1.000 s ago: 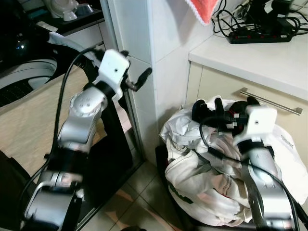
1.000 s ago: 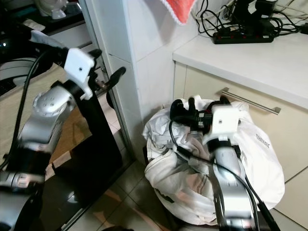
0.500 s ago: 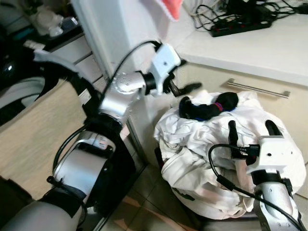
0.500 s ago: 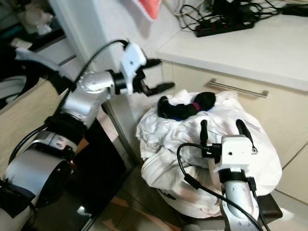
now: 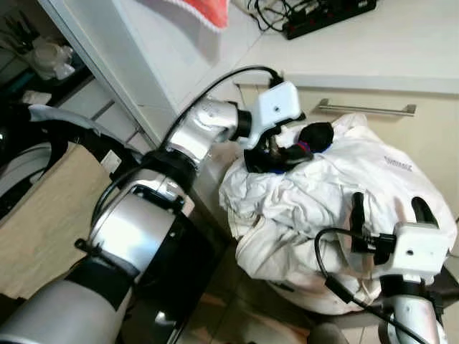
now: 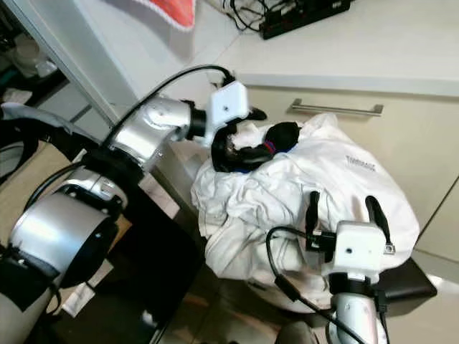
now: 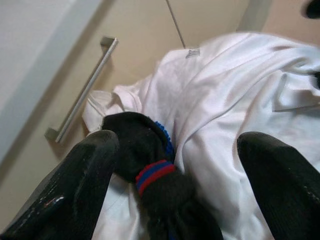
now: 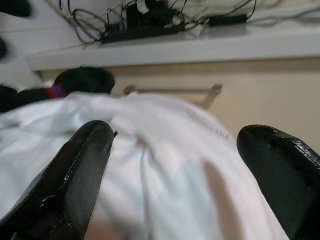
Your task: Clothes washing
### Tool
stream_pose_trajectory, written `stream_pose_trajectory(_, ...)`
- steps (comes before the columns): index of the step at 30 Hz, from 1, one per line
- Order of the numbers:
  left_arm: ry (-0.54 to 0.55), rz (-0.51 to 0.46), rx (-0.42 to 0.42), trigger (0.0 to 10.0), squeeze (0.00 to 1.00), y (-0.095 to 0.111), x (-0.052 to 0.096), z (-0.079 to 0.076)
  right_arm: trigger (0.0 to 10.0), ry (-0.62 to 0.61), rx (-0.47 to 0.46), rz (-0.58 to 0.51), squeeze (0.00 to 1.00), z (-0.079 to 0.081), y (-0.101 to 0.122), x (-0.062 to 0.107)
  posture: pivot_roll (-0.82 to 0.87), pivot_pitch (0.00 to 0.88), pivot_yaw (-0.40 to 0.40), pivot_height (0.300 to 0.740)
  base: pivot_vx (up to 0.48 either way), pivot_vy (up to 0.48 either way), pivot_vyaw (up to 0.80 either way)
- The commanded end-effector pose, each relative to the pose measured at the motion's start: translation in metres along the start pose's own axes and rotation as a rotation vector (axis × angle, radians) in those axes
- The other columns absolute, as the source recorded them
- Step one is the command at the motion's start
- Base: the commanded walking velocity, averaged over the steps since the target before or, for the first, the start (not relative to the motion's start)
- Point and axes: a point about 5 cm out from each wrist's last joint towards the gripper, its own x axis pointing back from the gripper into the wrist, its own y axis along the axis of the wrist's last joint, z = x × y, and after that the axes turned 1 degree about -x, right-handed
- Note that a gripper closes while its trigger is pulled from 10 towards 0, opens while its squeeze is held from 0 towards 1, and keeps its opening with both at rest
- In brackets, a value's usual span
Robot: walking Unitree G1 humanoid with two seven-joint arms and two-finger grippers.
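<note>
Left gripper (image 5: 276, 152) at frame centre, fingers spread over the black sock (image 7: 150, 172) atop the white laundry (image 5: 315, 215), not yet pinching. Right gripper (image 5: 387, 215) lower right, fingers spread above the heap. Risk: closing now may also snag white cloth beneath, dragging the pile off its basket (image 6: 409, 281).

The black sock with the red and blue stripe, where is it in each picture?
Left eye view: black sock atop the white laundry pile, at the left gripper.
Right eye view, same spot.
Left wrist view, between the fingers.
Right wrist view, far edge.
Shared landmark: drawer handle.
</note>
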Motion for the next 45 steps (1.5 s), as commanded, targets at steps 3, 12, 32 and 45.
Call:
stream_pose_trajectory(3, 0.05, 0.073, -0.026, 10.0, 0.0, -0.002, 0.002, 0.007, 10.0, 0.007, -0.004, -0.006, 0.46, 0.007, 0.004, 0.011, -0.49, 0.126, 0.371, 0.74, 0.0, 0.0, 0.0)
stream_pose_trajectory(12, 0.208, 0.225, -0.02, 10.0, 0.0, -0.016, -0.007, 0.008, 10.0, -0.011, 0.011, 0.014, 0.46, 0.003, 0.006, 0.021, -0.53, 0.143, 0.376, 0.74, 0.0, 0.0, 0.0)
stream_pose_trajectory(32, 0.317, 0.44, 0.201, 0.0, 0.0, -0.057, 0.009, 0.002, 10.0, 0.045, 0.0, -0.016, 0.46, 0.004, 0.005, -0.006, -0.5, 0.081, 0.326, 0.74, 0.0, 0.0, 0.0)
stream_pose_trajectory(45, 0.219, 0.478, 0.269, 0.0, 0.0, -0.071, 0.007, -0.013, 10.0, 0.057, -0.003, -0.021, 0.46, 0.005, 0.005, -0.014, -0.49, 0.067, 0.321, 0.74, 0.0, 0.0, 0.0)
